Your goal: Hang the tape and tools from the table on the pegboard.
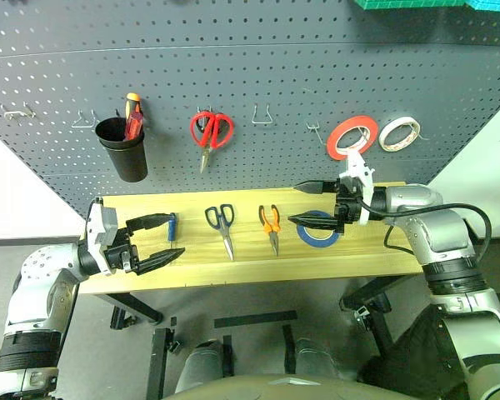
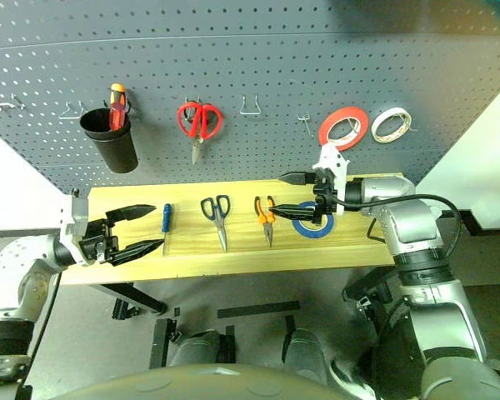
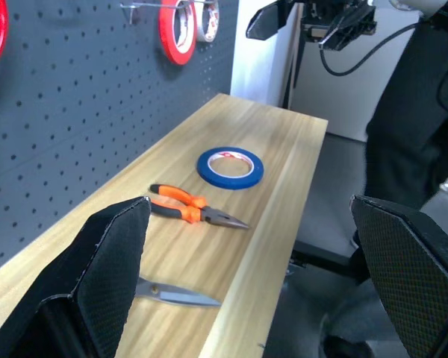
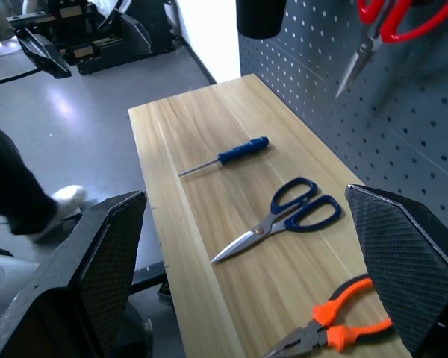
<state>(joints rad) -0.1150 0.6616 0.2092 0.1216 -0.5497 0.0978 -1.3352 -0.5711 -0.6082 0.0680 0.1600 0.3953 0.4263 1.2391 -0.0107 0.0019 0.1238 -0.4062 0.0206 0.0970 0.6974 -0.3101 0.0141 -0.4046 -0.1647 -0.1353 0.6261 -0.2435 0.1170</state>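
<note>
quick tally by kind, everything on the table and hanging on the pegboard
tape rolls: 3 (blue on the table, red and cream-white on the pegboard)
scissors: 2 (dark-handled, red-handled)
pliers: 1
screwdrivers: 2 (blue, red-and-orange in the cup)
black cup: 1
total: 9

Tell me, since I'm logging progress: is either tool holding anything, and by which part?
Nothing is held. The left tool and right tool are both open and empty above the table.
</note>
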